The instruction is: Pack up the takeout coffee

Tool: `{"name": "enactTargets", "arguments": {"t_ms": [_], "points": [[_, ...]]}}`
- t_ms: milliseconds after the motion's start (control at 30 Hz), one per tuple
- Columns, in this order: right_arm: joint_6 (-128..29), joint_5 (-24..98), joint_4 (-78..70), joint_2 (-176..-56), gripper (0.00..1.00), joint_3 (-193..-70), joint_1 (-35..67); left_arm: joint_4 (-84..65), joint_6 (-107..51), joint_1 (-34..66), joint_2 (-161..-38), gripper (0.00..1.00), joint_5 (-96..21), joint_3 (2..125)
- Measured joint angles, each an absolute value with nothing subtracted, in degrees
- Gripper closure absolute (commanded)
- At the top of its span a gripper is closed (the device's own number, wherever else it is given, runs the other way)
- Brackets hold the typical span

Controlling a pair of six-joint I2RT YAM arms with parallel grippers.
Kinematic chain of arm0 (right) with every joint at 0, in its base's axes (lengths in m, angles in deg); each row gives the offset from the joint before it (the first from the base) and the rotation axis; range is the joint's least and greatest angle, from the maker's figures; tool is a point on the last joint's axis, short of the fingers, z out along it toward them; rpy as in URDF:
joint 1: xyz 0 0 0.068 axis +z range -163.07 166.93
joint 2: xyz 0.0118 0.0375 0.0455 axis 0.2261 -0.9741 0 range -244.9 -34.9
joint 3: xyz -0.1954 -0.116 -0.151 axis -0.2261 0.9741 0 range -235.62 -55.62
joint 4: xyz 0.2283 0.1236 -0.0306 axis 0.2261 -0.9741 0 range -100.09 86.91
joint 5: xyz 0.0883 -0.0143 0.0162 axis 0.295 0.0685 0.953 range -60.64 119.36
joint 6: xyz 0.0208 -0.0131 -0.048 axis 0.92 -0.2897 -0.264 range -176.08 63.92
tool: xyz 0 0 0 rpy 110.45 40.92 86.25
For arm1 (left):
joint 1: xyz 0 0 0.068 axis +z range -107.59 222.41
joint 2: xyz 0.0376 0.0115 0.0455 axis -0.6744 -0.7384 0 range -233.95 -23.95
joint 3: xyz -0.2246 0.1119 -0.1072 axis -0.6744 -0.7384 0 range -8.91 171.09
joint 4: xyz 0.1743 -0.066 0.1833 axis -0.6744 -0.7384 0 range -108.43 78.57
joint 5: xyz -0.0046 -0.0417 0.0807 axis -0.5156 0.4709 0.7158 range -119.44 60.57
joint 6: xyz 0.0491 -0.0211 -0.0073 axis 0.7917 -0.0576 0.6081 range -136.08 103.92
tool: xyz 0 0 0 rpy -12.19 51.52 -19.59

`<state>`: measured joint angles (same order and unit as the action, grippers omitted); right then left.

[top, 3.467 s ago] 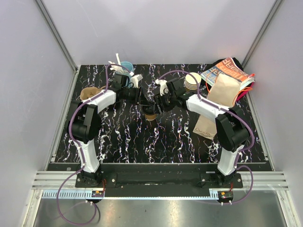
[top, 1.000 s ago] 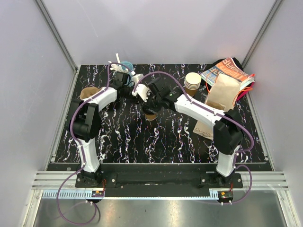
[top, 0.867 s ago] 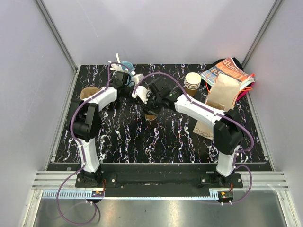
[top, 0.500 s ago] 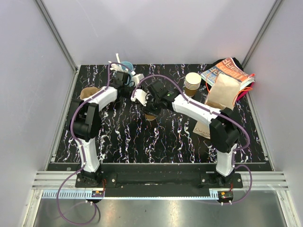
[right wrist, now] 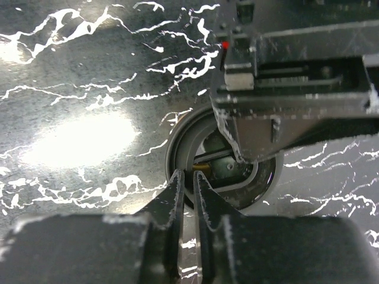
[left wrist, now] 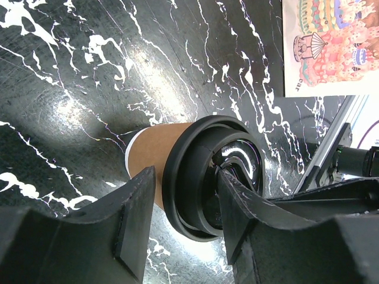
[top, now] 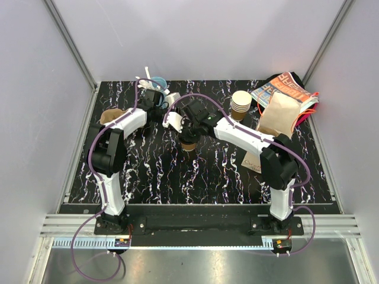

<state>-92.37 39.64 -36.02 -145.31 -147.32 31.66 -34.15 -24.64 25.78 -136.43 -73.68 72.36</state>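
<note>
Once the right claw [right wrist: 188, 177], pressed together, had swung over the coffee cup [left wrist: 148, 157], the left claw [left wrist: 186, 174] straddled it, spread. Bagging remained.

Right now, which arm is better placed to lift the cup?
Probably left: the left fingers straddle the coffee cup, while the right fingers sit nearly closed over the lid rim.
</note>
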Motion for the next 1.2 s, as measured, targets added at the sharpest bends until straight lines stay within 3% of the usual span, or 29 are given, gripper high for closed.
{"name": "enactTargets", "arguments": {"t_ms": [233,633,967,1200], "points": [[-92.70,40.97,-37.55,-145.68,1.00,-148.31,31.66,-34.74,-23.96,25.54,-136.43,0.33,-73.14,72.36],[-92.24,41.52,-39.28,-145.64,1.00,-148.79,31.66,-38.17,-23.11,25.65,-134.75,0.23,-70.10,72.39],[-92.04,41.21,-39.56,-145.53,0.93,-148.63,31.53,-39.55,-22.98,27.84,-132.83,0.20,-69.12,72.36],[-91.83,41.02,-39.63,-145.53,0.76,-148.63,31.25,-40.31,-22.98,28.23,-132.83,0.19,-69.03,72.36]]}}
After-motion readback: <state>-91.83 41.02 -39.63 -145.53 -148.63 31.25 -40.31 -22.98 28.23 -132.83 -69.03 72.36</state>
